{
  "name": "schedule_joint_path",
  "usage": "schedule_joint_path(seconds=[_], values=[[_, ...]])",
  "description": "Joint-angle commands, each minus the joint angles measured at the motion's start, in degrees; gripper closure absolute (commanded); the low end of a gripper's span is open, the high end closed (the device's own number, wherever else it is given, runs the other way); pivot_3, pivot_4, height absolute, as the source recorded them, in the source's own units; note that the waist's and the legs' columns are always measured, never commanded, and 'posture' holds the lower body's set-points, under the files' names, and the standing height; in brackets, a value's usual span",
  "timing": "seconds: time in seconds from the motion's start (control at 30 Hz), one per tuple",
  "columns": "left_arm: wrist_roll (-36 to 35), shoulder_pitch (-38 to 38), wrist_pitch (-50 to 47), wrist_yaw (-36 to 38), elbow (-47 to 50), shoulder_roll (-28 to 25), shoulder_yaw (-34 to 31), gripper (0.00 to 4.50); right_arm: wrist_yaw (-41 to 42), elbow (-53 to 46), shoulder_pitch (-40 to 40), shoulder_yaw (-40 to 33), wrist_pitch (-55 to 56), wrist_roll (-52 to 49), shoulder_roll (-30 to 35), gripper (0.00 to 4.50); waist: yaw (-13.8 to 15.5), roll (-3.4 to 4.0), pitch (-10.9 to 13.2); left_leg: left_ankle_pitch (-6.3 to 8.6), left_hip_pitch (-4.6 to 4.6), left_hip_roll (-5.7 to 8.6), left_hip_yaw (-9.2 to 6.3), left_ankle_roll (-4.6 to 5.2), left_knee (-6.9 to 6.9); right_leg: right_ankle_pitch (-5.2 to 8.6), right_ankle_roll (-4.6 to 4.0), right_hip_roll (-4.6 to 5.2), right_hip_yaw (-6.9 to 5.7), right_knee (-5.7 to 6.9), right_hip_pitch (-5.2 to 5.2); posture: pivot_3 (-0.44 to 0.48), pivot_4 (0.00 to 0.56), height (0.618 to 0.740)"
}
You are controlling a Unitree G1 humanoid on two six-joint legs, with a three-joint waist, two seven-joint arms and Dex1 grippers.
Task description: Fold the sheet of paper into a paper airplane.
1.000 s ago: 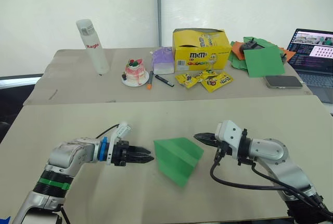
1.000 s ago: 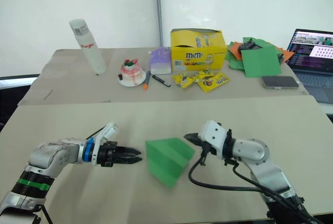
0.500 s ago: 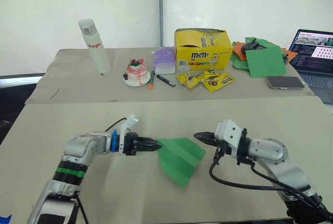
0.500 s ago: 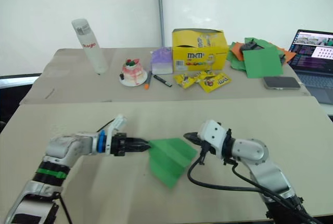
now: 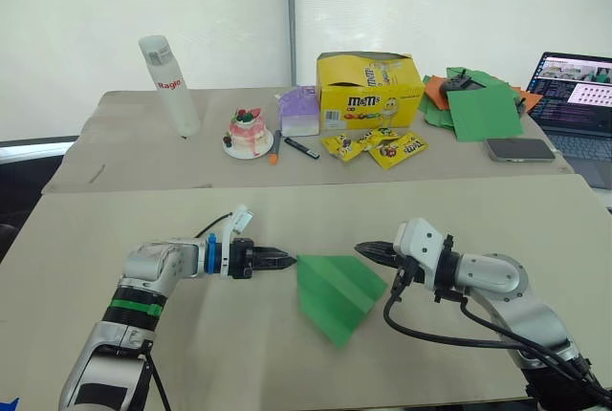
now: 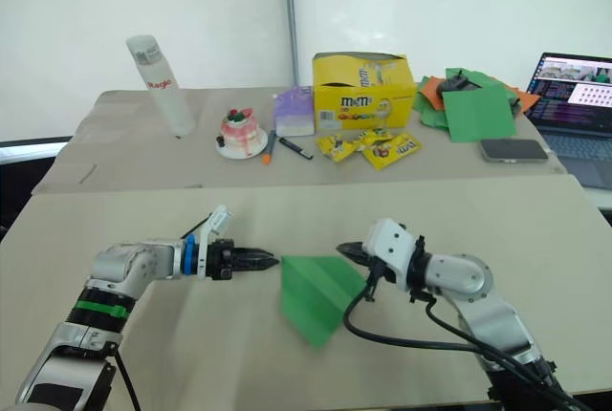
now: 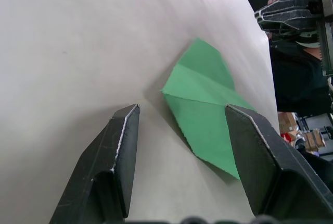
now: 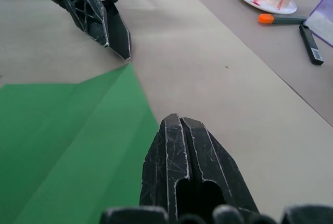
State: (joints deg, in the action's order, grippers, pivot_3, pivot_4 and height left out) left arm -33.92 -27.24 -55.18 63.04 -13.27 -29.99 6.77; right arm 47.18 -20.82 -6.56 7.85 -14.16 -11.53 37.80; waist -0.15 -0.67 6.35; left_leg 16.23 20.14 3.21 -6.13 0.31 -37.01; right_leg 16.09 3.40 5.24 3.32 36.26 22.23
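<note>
Green paper lies folded on the near counter (image 5: 115, 210) as a pointed wedge with layered creases: the sheet of paper (image 5: 337, 284) already reads as the paper airplane, flat on the surface between the two arms, nose toward the far left. Judged from the creases seen in the left wrist view, the main folds are made; whether the wings need a last crease or opening out cannot be told.

Left tool (image 5: 284, 260): fingers spread apart, nothing held, tips just beside the left corner of the wedge; contact cannot be confirmed. Right tool (image 5: 366, 250): fingers pressed together on nothing, sitting at the far right corner of the wedge, just beside it.

Far counter carries a white bottle (image 5: 170, 84), a small cake on a plate (image 5: 248, 133), a yellow candy box (image 5: 370, 90), candy packets (image 5: 376, 146), a heap of green and orange sheets (image 5: 478, 100), a phone (image 5: 520, 149) and a laptop (image 5: 579, 96), all well apart from the work
</note>
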Motion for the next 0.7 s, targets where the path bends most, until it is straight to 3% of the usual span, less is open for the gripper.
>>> schedule_joint_path(seconds=[0.03,0.27,0.57,0.7], values=[[-0.1,-1.24,-0.4,-0.19,0.19,1.75,0.36,1.73,-0.53,-2.01,-1.15,-1.55,-0.07,-0.65,-0.33,4.5,0.2,0.0,0.0,-0.01,0.0,0.01,0.0,-0.01,0.0,0.0,0.0,0.01,0.0,0.0,0.0,0.0,0.15,0.74],[1.18,-2.41,0.28,1.68,-2.16,3.48,2.45,1.73,-0.84,-1.92,-1.33,-1.89,-0.01,-0.41,-0.25,4.5,0.26,-0.01,0.0,-0.01,0.0,0.02,0.01,-0.02,-0.01,0.0,0.0,0.0,0.0,0.0,0.0,0.0,0.15,0.74],[0.89,-3.31,0.26,3.59,-2.8,4.85,1.64,4.49,-1.29,-1.62,-1.79,-2.15,0.23,-0.36,-0.02,4.5,0.34,-0.01,0.0,-0.03,0.01,0.03,0.0,-0.05,-0.01,0.0,0.0,0.0,-0.01,0.02,0.0,0.0,0.15,0.74],[-1.7,-2.15,-1.54,1.22,-2.03,5.31,-3.49,4.49,-1.07,-0.32,-3.49,-2.75,0.67,-0.66,0.09,4.5,0.03,-0.01,0.0,-0.04,0.01,0.01,0.0,-0.07,-0.01,0.0,0.0,-0.01,0.0,0.03,0.01,0.0,0.15,0.74]])
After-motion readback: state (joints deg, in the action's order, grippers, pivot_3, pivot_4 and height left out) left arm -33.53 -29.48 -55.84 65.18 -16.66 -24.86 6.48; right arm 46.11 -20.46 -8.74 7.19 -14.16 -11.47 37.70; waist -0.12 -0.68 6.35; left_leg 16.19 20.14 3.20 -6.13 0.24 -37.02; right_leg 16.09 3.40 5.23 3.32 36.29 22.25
